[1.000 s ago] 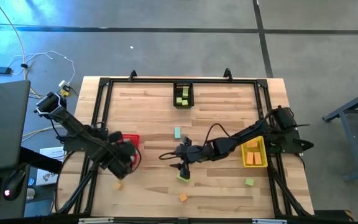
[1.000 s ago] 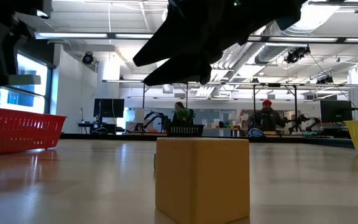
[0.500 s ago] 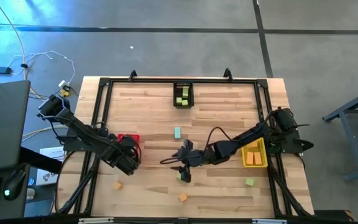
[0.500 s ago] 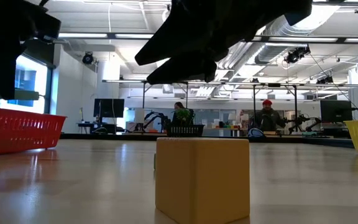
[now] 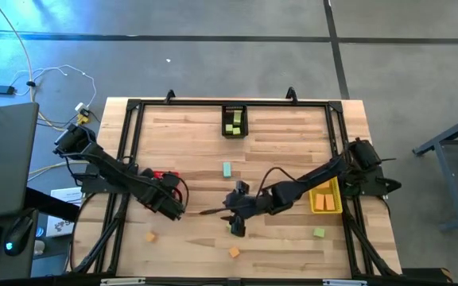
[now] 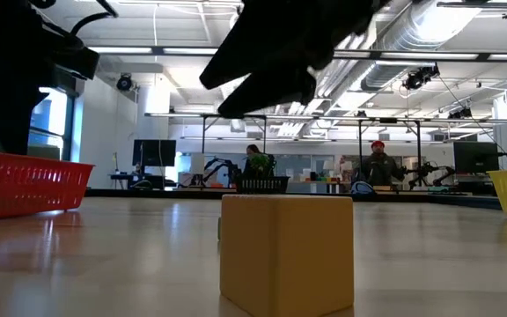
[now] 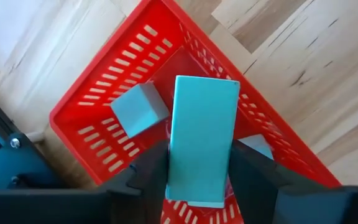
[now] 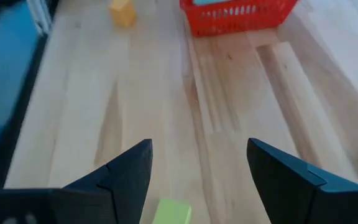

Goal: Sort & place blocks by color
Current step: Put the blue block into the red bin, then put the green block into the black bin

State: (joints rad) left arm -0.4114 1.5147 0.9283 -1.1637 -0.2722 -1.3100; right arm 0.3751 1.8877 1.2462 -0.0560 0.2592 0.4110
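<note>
High view: teal block over red bin.

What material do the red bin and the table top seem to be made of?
Red bin: probably moulded plastic, judging by its uniform colour and regular slotted walls. Table top: wood, apparently light planks with visible grain and seams, lightly glossy in the low view.

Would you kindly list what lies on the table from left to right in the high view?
Orange block → red bin → black bin → yellow bin.
</note>
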